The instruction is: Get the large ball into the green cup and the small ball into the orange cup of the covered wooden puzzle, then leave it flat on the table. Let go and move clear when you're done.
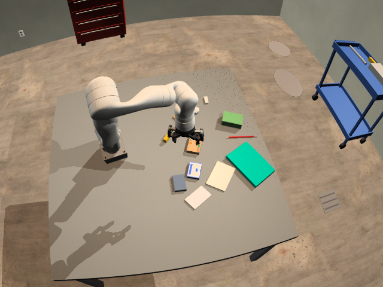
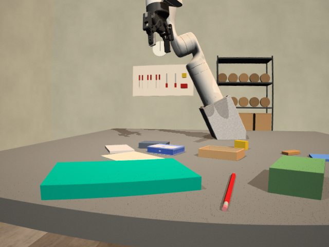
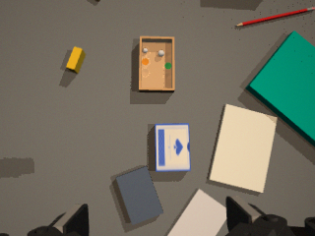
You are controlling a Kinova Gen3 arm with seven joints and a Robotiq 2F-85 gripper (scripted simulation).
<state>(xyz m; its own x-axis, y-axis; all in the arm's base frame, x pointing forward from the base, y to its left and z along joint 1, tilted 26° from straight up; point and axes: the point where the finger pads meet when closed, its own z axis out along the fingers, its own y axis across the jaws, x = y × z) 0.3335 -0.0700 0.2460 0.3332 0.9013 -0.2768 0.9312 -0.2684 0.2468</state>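
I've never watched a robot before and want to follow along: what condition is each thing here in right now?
Black two-finger gripper: open, holding nothing, high above the table.
Shallow wooden puzzle box: lying flat on the table.
Two small white balls: at one end of the box, outside both cups.
Orange cup: no ball in it.
Green cup: no ball in it.

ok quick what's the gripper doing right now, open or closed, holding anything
Gripper: open wide, holding nothing, raised high above the wooden puzzle on the table.
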